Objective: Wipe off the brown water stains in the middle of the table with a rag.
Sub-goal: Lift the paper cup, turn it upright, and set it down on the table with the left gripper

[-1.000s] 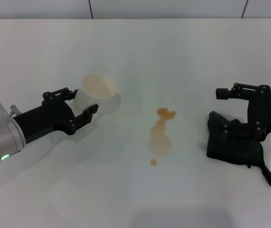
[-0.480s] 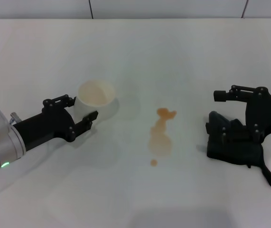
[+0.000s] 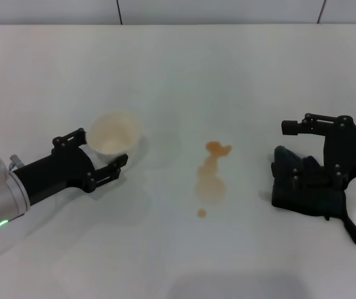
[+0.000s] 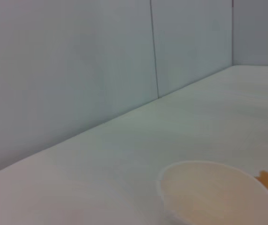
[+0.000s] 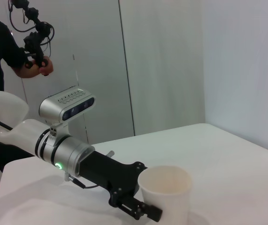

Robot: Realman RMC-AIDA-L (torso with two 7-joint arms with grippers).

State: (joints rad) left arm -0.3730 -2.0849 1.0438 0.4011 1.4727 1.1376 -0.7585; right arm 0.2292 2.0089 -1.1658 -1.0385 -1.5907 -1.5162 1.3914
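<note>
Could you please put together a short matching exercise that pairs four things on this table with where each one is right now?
Things:
1. cup
2. brown water stains
3. rag
4. right gripper

Places:
a. middle of the table
b. between the left gripper's fingers
c. over the rag
d. on the table's right side, under a gripper

Pairs: 1-b, 2-a, 3-d, 4-c

Head view looks down on the table (image 3: 184,68); both wrist views sit low, sharing the cup (image 5: 165,191).
</note>
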